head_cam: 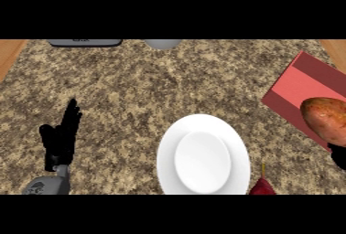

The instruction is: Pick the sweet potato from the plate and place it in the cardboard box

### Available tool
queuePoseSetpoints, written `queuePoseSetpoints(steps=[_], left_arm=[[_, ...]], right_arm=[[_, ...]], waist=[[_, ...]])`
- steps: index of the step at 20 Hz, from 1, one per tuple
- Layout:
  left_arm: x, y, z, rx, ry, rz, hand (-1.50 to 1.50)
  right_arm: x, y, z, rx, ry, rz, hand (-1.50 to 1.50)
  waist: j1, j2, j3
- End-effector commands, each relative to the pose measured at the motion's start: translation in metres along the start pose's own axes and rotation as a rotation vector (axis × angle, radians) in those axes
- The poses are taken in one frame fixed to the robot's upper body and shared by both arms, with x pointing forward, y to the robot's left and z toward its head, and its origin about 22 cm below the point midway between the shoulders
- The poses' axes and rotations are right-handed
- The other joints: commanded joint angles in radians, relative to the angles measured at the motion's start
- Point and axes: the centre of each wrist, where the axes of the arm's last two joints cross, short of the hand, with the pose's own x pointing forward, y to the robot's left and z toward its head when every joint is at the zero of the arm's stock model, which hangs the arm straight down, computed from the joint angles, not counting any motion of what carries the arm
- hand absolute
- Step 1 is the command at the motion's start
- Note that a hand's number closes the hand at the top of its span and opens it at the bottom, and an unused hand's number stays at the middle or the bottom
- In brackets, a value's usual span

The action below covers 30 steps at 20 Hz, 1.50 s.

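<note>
At the left of the tabletop (pixel 169 77), the left robot hand (pixel 62 135) was rested, fingers straight and upright. The white plate (pixel 233 137) in the middle was seen bare. The sweet potato (pixel 326 119) was found at the far right, overlapping the red cardboard box (pixel 297 87), so the carry was judged nearly done. Only a dark sliver of the right robot hand (pixel 338 157) was shown, and its state could not be told. Lowering and release into the box would be called for next.

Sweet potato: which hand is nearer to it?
Right. The right hand shows just below the sweet potato at the view's right edge; the left hand rests beyond the plate, far left.
</note>
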Motion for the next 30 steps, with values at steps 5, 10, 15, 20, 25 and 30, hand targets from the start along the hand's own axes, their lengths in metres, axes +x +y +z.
queuePoseSetpoints(steps=[5, 10, 15, 20, 25, 30], left_arm=[[0.007, 0.005, -0.009, -0.005, -0.010, 0.005, 0.00], [0.012, -0.015, -0.010, -0.003, 0.001, 0.001, 0.00], [0.009, 0.014, -0.001, -0.005, -0.001, -0.001, 0.00], [0.016, -0.008, 0.000, -0.031, -0.014, 0.000, 0.00], [0.018, 0.017, -0.012, -0.027, -0.003, -0.011, 0.00], [-0.002, -0.013, 0.009, -0.010, -0.001, 0.011, 0.00]], right_arm=[[-0.067, -0.018, -0.062, 0.027, 0.050, -0.129, 1.50], [-0.093, 0.017, -0.091, 0.037, 0.036, -0.122, 1.50], [-0.122, 0.065, -0.111, 0.061, 0.060, -0.129, 1.50], [-0.146, 0.080, -0.158, 0.086, 0.172, -0.131, 1.50], [-0.159, 0.102, -0.172, 0.159, 0.176, -0.293, -1.50], [-0.190, 0.119, -0.171, 0.078, 0.127, -0.478, -1.50]], waist=[[0.007, 0.002, 0.001], [0.009, 0.003, 0.001], [0.014, 0.003, 0.001], [0.026, 0.006, 0.001], [0.024, 0.007, 0.001], [0.027, 0.008, 0.002]])
